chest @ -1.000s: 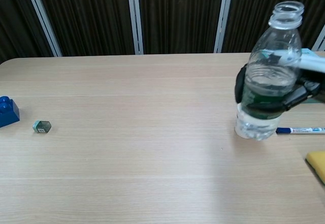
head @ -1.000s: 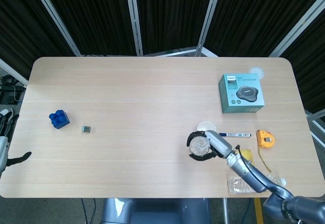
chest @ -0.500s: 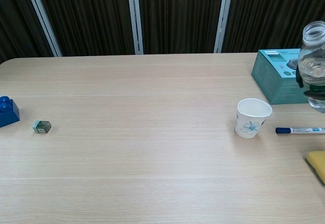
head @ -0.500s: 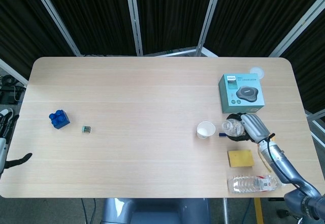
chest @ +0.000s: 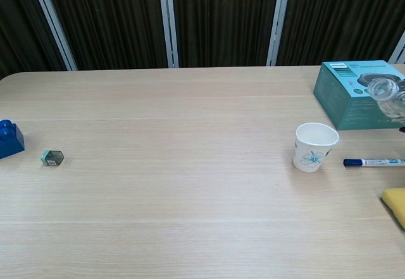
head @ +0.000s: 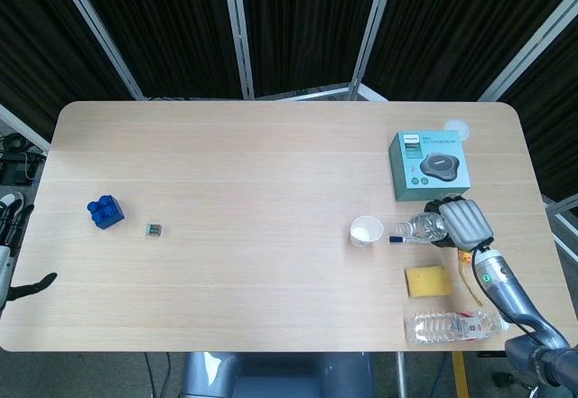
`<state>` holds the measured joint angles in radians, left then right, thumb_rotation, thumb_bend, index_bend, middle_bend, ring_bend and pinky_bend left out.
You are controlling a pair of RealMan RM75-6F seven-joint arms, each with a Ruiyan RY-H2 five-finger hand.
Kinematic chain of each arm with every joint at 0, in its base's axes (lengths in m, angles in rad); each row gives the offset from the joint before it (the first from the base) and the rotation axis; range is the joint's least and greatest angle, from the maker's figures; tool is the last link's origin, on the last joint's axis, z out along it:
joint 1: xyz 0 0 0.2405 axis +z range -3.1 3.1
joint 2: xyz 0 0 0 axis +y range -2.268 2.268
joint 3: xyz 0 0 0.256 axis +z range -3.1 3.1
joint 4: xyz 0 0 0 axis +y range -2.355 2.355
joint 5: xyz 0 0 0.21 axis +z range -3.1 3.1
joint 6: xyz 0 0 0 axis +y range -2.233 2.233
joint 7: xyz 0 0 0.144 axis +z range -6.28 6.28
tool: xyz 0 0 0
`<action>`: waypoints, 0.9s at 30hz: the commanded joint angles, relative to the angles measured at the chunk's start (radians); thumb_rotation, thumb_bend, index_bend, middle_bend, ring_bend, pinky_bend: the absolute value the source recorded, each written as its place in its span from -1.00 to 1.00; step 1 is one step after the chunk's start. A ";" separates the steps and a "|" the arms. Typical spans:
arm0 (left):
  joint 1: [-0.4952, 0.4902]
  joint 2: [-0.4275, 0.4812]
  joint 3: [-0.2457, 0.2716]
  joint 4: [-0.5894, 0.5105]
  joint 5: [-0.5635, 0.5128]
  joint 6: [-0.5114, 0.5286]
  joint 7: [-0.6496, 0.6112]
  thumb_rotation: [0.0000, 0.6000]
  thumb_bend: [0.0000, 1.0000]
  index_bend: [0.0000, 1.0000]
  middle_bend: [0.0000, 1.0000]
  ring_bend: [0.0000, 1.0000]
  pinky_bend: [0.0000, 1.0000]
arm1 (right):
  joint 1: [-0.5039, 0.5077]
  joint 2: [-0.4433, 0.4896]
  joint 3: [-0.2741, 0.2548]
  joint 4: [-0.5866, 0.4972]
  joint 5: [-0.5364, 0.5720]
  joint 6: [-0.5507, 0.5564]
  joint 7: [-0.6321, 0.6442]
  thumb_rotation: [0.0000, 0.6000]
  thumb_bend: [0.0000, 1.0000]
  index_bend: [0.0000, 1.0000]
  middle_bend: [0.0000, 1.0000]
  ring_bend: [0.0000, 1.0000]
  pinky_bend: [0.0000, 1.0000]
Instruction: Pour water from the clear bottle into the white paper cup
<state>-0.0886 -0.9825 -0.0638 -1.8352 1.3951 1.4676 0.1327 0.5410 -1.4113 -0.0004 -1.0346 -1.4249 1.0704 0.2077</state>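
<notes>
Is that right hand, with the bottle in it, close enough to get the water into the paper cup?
Not yet. The right hand holds the clear bottle tilted, its mouth pointing toward the white paper cup, with nothing standing between them; it seems to need a short move closer.

The whole table [head: 271,190] is seen from high above by the head view, looking steeply down. The chest view is set low and near, facing down at a slant across the tabletop toward the dark curtain [chest: 221,19]. The white paper cup [head: 366,230], teal box [head: 431,165] and blue block [head: 106,212] are shared by both.
</notes>
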 commanded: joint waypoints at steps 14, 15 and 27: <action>-0.001 -0.002 0.000 0.005 -0.004 -0.005 0.000 1.00 -1.00 -1.00 -1.00 -1.00 -1.00 | 0.010 -0.072 0.079 0.021 0.123 -0.052 -0.314 1.00 -0.02 -0.02 0.16 -0.02 -0.10; -0.002 -0.001 0.000 0.006 -0.005 -0.007 -0.002 1.00 -1.00 -1.00 -1.00 -1.00 -1.00 | 0.011 -0.075 0.082 0.018 0.127 -0.052 -0.340 1.00 -0.01 -0.02 0.16 -0.01 -0.09; -0.005 0.000 -0.002 0.011 -0.009 -0.016 -0.010 1.00 -1.00 -1.00 -1.00 -1.00 -1.00 | 0.010 -0.097 0.120 -0.009 0.220 -0.064 -0.547 1.00 0.00 -0.01 0.16 0.02 -0.01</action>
<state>-0.0939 -0.9822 -0.0659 -1.8244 1.3865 1.4519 0.1226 0.5524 -1.5053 0.1098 -1.0341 -1.2218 1.0084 -0.3167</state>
